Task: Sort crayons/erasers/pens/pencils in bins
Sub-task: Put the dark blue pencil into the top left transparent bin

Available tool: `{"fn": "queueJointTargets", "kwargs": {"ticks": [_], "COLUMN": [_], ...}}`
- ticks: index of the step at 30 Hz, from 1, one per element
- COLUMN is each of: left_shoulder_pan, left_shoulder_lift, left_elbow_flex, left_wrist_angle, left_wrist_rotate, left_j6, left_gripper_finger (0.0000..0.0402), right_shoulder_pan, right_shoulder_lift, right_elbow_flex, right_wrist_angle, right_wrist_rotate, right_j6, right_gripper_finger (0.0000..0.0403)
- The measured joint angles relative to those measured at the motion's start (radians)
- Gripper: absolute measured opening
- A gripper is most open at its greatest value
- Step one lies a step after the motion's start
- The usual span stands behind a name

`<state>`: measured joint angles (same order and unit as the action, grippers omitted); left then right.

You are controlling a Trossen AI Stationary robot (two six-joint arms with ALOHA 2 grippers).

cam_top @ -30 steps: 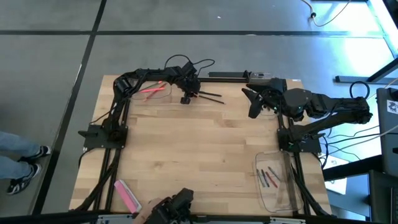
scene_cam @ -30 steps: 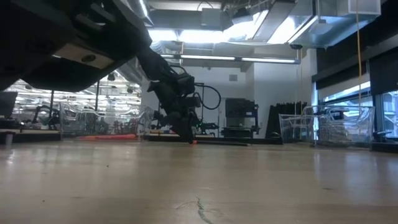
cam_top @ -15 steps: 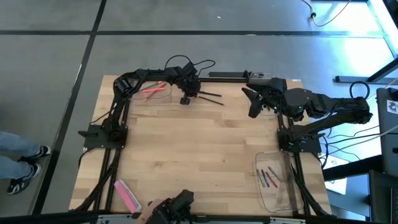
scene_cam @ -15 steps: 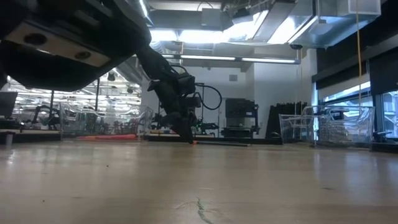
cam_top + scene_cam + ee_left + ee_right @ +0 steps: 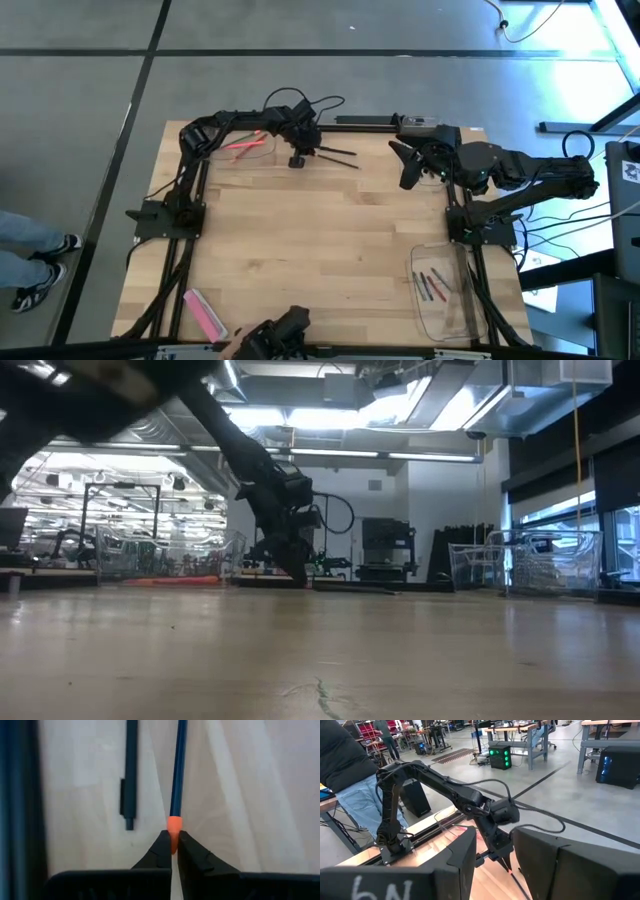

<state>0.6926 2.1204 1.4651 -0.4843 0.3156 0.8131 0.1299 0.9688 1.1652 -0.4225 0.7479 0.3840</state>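
Observation:
My left gripper (image 5: 304, 153) is at the table's far side, pointing down, shut on the orange-tipped end of a blue pencil (image 5: 178, 765). The pencil (image 5: 340, 158) runs toward the table's right. A black pen (image 5: 129, 775) lies on the wood beside it, untouched. Pink-red crayons (image 5: 245, 145) lie in a clear bin (image 5: 262, 155) just left of this gripper. My right gripper (image 5: 405, 178) hangs open and empty above the table's far right, its fingers apart in the right wrist view (image 5: 492, 865). My left gripper pinches the pencil's orange tip (image 5: 173, 826) between its two fingertips (image 5: 162, 845), only at their free ends. The fingers come from above, pointing down. The pencil reaches away from them toward the table's right, low along the wood.
A clear bin (image 5: 470, 320) at the near right holds several pencils (image 5: 432, 285). Another clear bin (image 5: 520, 565) shows at the far right in the low view. A wide flat pink bar (image 5: 205, 313) lies at the near left. A dark device (image 5: 280, 330) sits at the near edge.
Both arms have kept about still. A large dark shape close in front of the low camera has drawn up and away to the left, uncovering more of that view.

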Motion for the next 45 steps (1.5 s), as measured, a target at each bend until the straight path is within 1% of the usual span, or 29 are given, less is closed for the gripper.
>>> {"fn": "queueJointTargets", "kwargs": {"ticks": [5, 9, 15, 22, 30, 34, 38, 42, 45], "left_shoulder_pan": [0.0, 0.0, -0.002, -0.002, -0.002, -0.002, -0.002, -0.002, -0.001], "left_shoulder_lift": [-0.063, -0.132, -0.264, -0.434, -0.595, -0.664, -0.711, -0.729, -0.729], "left_elbow_flex": [0.001, 0.001, 0.002, 0.002, 0.002, 0.002, 0.002, 0.002, 0.002], "left_wrist_angle": [-0.039, -0.064, -0.103, -0.238, -0.44, -0.556, -0.701, -0.827, -0.913], "left_wrist_rotate": [0.0, -0.004, -0.064, -0.222, -0.421, -0.495, -0.572, -0.665, -0.699], "left_j6": [-0.041, -0.11, -0.204, -0.31, -0.457, -0.548, -0.658, -0.745, -0.789], "left_gripper_finger": [0.0001, 0.0, 0.0, 0.0, 0.0, 0.0, 0.0, 0.0, 0.0], "right_shoulder_pan": [0.0, 0.0, 0.0, 0.0, 0.001, 0.0, 0.001, 0.001, 0.001], "right_shoulder_lift": [0.0, 0.0, 0.0, 0.0, 0.004, 0.012, 0.023, 0.042, 0.061], "right_elbow_flex": [0.0, 0.0, 0.0, 0.0, 0.0, 0.0, -0.001, -0.001, -0.001], "right_wrist_angle": [-0.005, -0.008, -0.009, -0.009, -0.01, -0.008, -0.008, -0.008, -0.007], "right_wrist_rotate": [0.0, -0.001, -0.036, -0.06, -0.08, -0.117, -0.15, -0.176, -0.177], "right_j6": [-0.003, -0.004, -0.029, -0.055, -0.055, -0.053, -0.053, -0.053, -0.053], "right_gripper_finger": [0.0133, 0.0133, 0.0133, 0.0133, 0.0133, 0.0133, 0.0133, 0.0133, 0.0133]}}
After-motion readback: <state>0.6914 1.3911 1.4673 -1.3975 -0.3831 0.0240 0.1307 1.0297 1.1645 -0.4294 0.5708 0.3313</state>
